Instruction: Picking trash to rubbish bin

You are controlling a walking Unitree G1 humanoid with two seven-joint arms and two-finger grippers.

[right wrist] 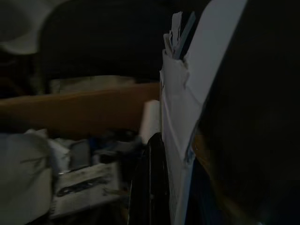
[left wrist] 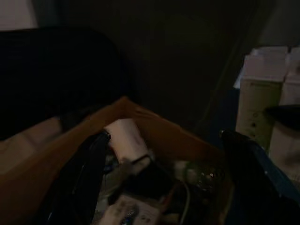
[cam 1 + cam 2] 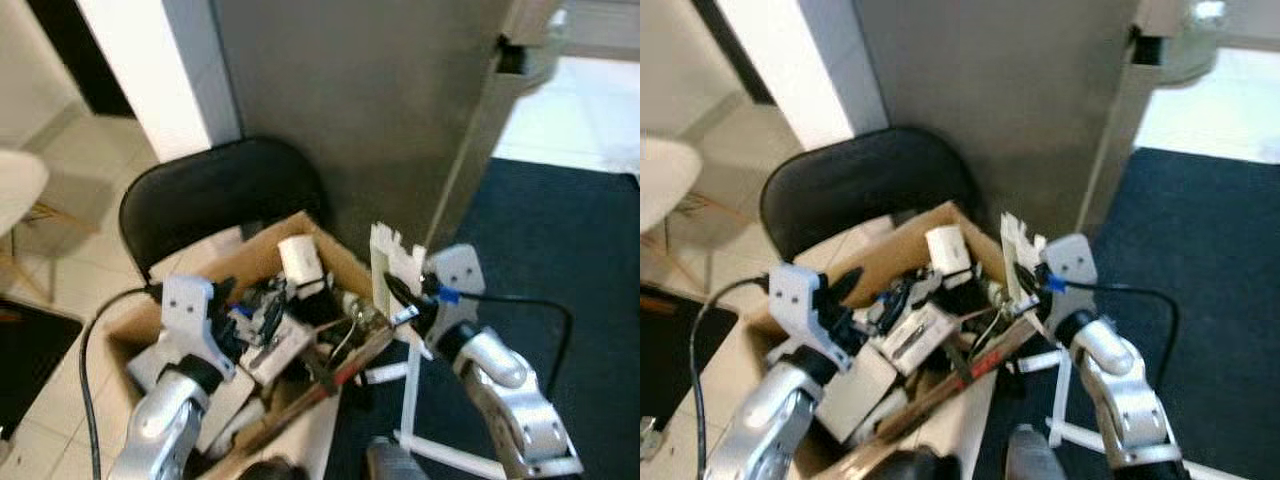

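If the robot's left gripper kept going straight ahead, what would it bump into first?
Probably the white paper cup lying among the trash in the brown cardboard box, straight ahead between the left gripper fingers, though depth is unclear.

Matt brown cardboard box (image 3: 335, 262); white paper carton (image 3: 392, 268); dark carpet (image 3: 560, 250).

head views daylit and slightly soft; both wrist views very dim.
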